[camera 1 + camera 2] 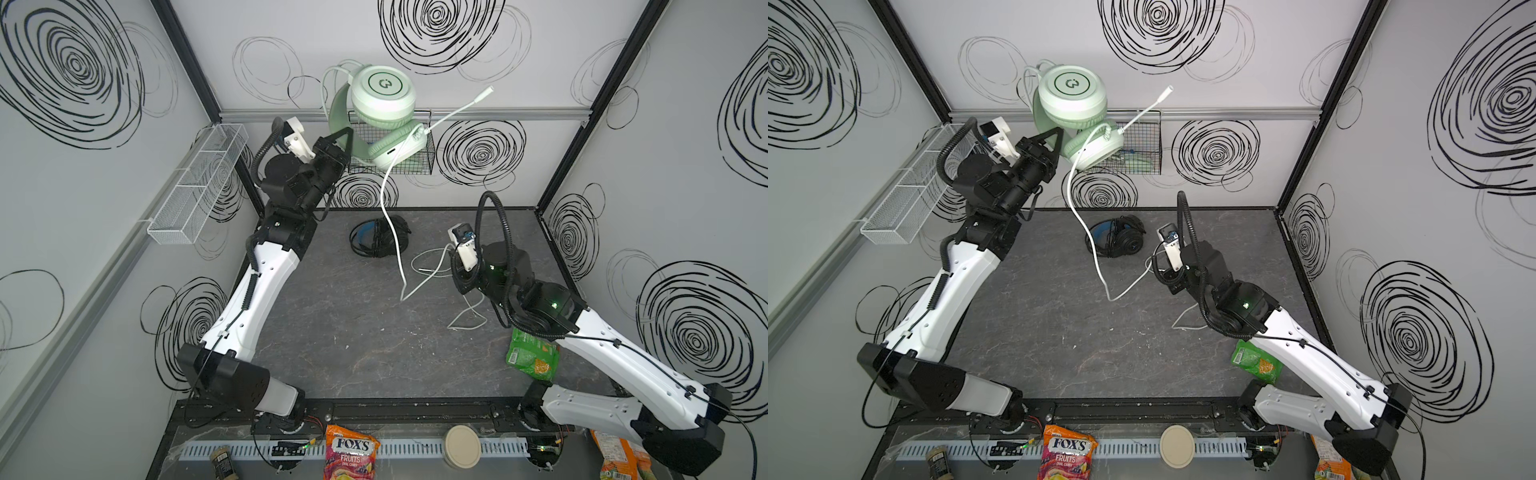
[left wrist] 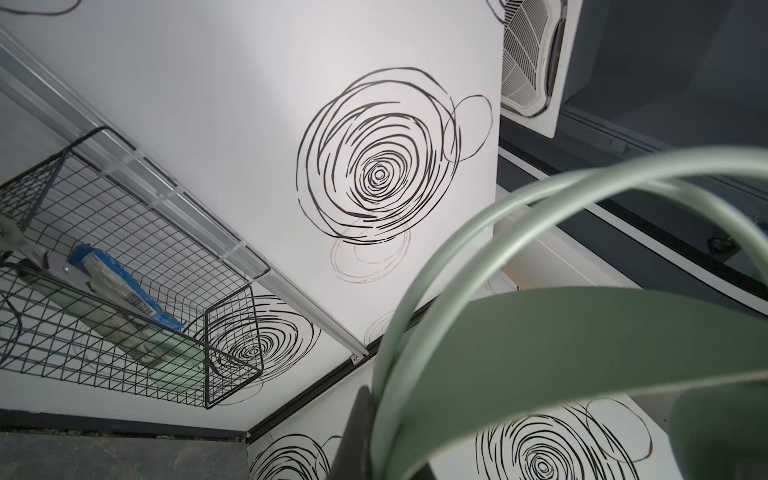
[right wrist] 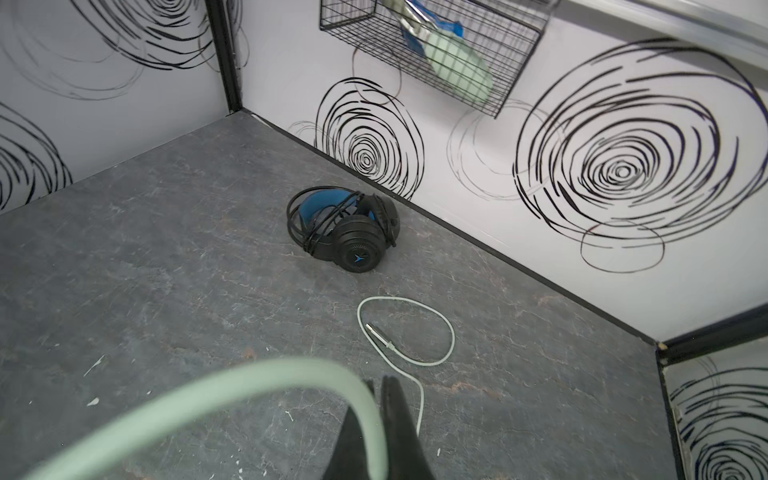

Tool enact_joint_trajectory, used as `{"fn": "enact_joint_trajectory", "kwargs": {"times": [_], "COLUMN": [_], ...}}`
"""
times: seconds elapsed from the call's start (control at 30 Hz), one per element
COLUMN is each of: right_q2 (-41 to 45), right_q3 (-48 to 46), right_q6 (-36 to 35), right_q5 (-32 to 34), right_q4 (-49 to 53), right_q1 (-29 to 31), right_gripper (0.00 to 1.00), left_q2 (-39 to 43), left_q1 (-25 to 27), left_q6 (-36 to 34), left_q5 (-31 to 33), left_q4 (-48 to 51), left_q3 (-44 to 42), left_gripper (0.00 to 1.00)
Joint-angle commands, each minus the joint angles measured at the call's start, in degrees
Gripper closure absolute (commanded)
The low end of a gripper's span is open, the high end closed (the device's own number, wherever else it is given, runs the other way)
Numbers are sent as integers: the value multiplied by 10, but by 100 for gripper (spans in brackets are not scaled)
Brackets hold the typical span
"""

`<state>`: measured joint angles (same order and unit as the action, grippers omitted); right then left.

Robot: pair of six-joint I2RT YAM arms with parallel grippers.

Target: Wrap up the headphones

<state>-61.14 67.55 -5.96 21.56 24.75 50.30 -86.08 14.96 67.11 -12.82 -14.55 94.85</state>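
In both top views: L tool [image 1: 344, 138] is clenching headband [image 1: 336, 109] of mint headset [image 1: 382, 97], holding it up just in front of wire basket [image 1: 417, 160]; black headset [image 1: 380, 240] is lying on worktop [image 1: 332, 332] below basket. L wrist: headband [image 2: 582, 332] is filling foreground. R wrist: R tool [image 3: 376, 388] is pinching pale cable [image 3: 208, 395], well below basket.

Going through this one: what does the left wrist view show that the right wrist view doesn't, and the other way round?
Only the left wrist view shows the mint-green headset, its headband filling the foreground, and a ceiling vent.

Only the right wrist view shows the black headset lying on the table with black cable wound round it. It also shows the pale cable looped on the table, its plug inside the loop, and the right gripper pinching that cable.

Both show the black wire basket on the back wall, holding a blue-and-white packet.
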Motion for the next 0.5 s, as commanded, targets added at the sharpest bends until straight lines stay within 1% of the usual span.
{"fn": "enact_joint_trajectory", "kwargs": {"times": [0.0,0.13,0.17,0.23,0.3,0.37,0.47], "right_q2": [15,-3,-13,-29,-41,-47,-58], "right_q3": [-15,-4,4,17,28,35,52], "right_q6": [-19,-23,-24,-18,0,19,22], "right_q5": [30,-20,-31,-51,-89,-127,-146], "right_q4": [-30,-51,-51,-54,-57,-61,-61], "right_q1": [3,-26,-38,-63,-103,-139,-164], "right_gripper": [100,100,100,100,100,100,100], "left_q2": [3,30,40,63,86,98,113], "left_q1": [23,38,43,51,56,59,73], "left_q6": [62,77,72,53,40,31,5], "left_q5": [-38,-110,-129,-147,-159,-186,-228], "left_q4": [-105,-146,-150,-142,-139,-138,-114], "left_q3": [22,-18,-31,-61,-94,-113,-134], "left_gripper": [100,100,100,100,100,100,100]}}
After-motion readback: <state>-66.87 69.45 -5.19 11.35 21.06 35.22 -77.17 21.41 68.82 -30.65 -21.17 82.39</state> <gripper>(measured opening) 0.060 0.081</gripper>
